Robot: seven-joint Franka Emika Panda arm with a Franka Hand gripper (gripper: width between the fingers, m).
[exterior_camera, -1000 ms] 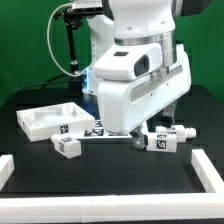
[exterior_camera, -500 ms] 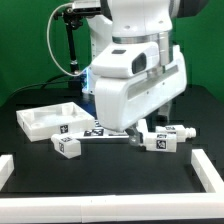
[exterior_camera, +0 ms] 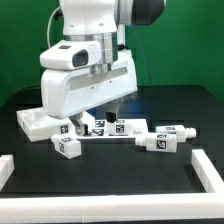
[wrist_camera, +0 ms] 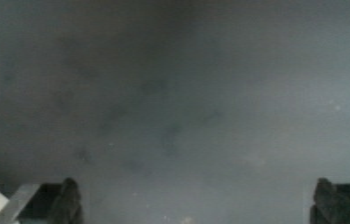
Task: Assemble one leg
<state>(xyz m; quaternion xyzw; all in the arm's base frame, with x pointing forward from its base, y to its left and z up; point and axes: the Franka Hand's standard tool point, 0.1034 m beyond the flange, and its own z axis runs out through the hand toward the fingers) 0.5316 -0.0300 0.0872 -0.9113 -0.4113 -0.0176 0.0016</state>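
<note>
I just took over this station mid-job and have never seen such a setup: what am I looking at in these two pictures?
The big white machine is a robot arm, seen by a camera standing off it. The other picture comes from a camera on its wrist, looking past its two fingers at a blurred dark surface. The fingers stand wide apart and hold nothing. On the black table lie a chunky white leg with a square tag toward the exterior view's left, similar pieces toward its right, the flat marker board between them, and a white tray-like panel partly hidden by the arm.
</note>
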